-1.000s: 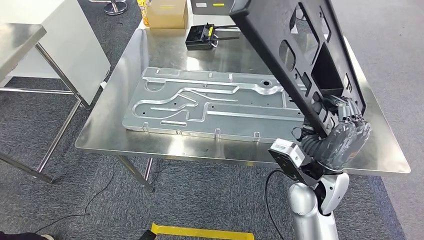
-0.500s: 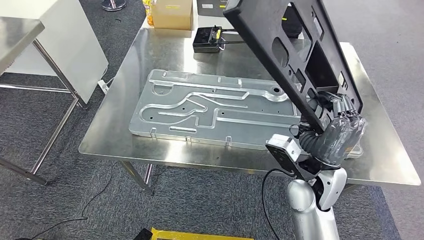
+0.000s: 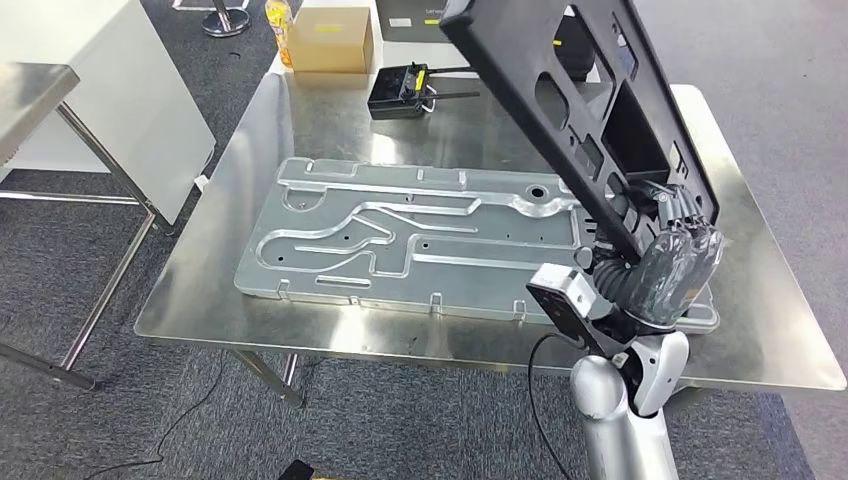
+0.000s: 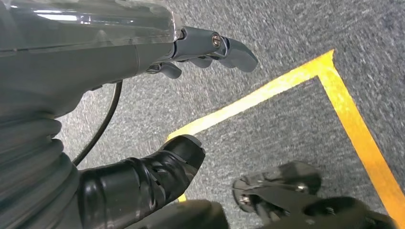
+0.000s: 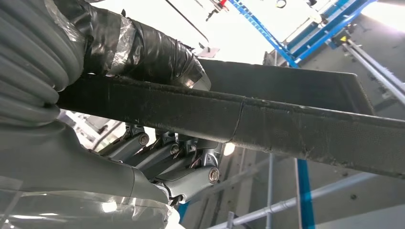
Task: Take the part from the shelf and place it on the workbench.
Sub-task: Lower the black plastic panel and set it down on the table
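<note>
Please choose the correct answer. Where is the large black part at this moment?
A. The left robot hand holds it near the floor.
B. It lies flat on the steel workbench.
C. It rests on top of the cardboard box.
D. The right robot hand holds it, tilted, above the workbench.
D: the right robot hand grips the lower edge of the black part, which slants up above the workbench and the grey metal panel.

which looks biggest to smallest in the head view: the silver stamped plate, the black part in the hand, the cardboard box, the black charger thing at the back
1. Silver stamped plate, flat on the workbench.
2. Black part, gripped by the right hand; it is raised nearer the camera, so its rank against the plate is unsure.
3. Cardboard box.
4. Black charger.
</note>
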`<state>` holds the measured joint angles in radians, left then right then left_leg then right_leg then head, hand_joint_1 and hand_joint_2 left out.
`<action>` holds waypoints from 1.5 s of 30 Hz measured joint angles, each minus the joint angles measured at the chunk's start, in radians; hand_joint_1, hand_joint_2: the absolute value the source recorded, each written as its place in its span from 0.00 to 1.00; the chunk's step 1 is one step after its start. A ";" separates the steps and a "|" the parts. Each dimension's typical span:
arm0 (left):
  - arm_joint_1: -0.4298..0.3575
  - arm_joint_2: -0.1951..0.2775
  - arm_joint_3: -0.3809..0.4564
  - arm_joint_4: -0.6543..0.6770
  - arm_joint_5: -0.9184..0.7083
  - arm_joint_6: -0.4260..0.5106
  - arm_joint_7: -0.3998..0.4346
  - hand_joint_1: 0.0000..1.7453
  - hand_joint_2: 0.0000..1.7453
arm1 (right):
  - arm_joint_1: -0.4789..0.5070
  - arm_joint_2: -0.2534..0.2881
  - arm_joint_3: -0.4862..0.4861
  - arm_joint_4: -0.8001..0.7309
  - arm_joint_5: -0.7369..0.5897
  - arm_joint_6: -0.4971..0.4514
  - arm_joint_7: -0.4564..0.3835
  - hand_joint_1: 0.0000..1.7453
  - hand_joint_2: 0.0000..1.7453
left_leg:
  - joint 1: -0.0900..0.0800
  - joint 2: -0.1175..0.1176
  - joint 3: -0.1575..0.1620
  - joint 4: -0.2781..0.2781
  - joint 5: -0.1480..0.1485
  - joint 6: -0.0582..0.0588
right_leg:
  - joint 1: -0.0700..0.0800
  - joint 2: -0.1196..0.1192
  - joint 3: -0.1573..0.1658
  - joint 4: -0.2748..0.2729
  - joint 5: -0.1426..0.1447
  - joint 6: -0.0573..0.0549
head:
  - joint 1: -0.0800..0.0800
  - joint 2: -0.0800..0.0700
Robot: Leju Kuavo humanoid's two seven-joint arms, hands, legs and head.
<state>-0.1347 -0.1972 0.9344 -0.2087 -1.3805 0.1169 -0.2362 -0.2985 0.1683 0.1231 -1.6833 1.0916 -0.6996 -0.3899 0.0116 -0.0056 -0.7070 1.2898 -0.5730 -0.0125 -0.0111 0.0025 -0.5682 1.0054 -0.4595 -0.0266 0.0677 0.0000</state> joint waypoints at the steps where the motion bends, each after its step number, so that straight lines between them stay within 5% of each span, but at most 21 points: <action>1: 0.001 0.000 -0.001 0.000 -0.001 0.003 0.004 0.00 1.00 | 0.000 0.000 0.000 0.002 0.001 0.000 0.005 1.00 1.00 | 0.001 0.000 0.006 -0.036 0.040 0.000 | 0.000 0.001 0.008 0.001 -0.006 0.002 | 0.000 0.000; 3: 0.002 0.000 -0.006 0.000 -0.007 0.011 0.014 0.00 1.00 | 0.000 -0.001 0.001 0.003 0.002 0.000 0.012 1.00 1.00 | 0.002 0.000 0.054 -0.169 0.127 0.004 | 0.000 0.003 0.023 0.005 -0.022 0.009 | 0.000 0.000; 5: 0.001 0.000 -0.012 0.000 -0.009 0.014 0.018 0.00 1.00 | -0.002 -0.001 0.003 0.005 0.001 0.000 0.012 1.00 1.00 | 0.000 -0.001 0.087 -0.257 0.160 0.011 | 0.004 0.004 0.024 0.012 -0.033 0.017 | 0.000 0.000; 7: 0.002 0.000 -0.014 0.000 -0.007 0.006 0.015 0.00 1.00 | -0.002 -0.002 0.005 0.007 0.000 0.000 0.011 1.00 1.00 | -0.002 -0.003 0.090 -0.272 0.156 0.013 | 0.007 0.003 0.020 0.016 -0.035 0.018 | 0.000 0.000; 11: 0.004 0.000 -0.016 0.000 -0.008 0.000 0.009 0.00 1.00 | -0.002 -0.003 0.008 0.010 -0.001 0.000 0.010 0.79 1.00 | -0.005 -0.004 0.090 -0.271 0.152 0.019 | 0.005 0.001 0.024 0.007 -0.035 0.016 | 0.000 0.000; 15: 0.003 0.000 -0.018 0.000 -0.006 -0.003 0.007 0.00 1.00 | -0.002 -0.003 0.011 0.013 0.007 0.000 0.016 0.81 1.00 | -0.006 -0.003 0.090 -0.271 0.148 0.025 | 0.005 0.001 0.027 0.001 -0.035 0.018 | 0.000 0.000; 19: 0.002 0.000 -0.019 0.000 -0.005 0.009 0.030 0.00 0.00 | -0.010 -0.003 0.022 0.026 0.091 0.000 0.044 0.87 1.00 | -0.008 -0.003 0.090 -0.271 0.148 0.027 | 0.004 0.001 0.027 0.000 -0.034 0.025 | 0.000 0.000; 26: -0.005 -0.001 -0.039 0.000 -0.017 0.022 0.061 0.00 0.00 | -0.074 -0.020 0.063 0.055 0.291 0.000 0.163 0.93 1.00 | -0.007 -0.003 0.091 -0.270 0.150 0.030 | 0.005 0.001 0.027 0.001 -0.033 0.030 | 0.000 0.000; 31: -0.011 -0.005 -0.057 0.000 -0.029 0.031 0.091 0.00 0.00 | -0.175 -0.101 0.142 0.120 0.460 0.000 0.390 0.95 1.00 | -0.007 -0.002 0.091 -0.270 0.151 0.029 | 0.006 0.001 0.026 0.003 -0.033 0.030 | 0.000 0.000; 37: -0.015 -0.006 -0.079 0.000 -0.034 0.042 0.102 0.00 0.00 | -0.336 -0.233 0.336 0.263 0.475 0.011 0.635 0.96 1.00 | -0.006 -0.002 0.092 -0.270 0.152 0.029 | 0.006 0.001 0.026 0.004 -0.033 0.030 | 0.000 0.000; 45: -0.021 -0.009 -0.095 0.000 -0.030 0.054 0.105 0.00 0.00 | -0.462 -0.292 0.529 0.502 0.476 0.018 0.746 0.94 1.00 | -0.006 -0.003 0.092 -0.270 0.152 0.029 | 0.006 0.000 0.026 0.004 -0.033 0.030 | 0.000 0.000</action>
<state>-0.1562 -0.2060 0.8395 -0.2087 -1.4107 0.1705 -0.1316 -0.7606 -0.1242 0.6519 -1.1811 1.5675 -0.6818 0.3558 0.0058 -0.0083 -0.6154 1.0195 -0.4213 0.0165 -0.0049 0.0025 -0.5424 1.0094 -0.4922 0.0038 0.0676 0.0000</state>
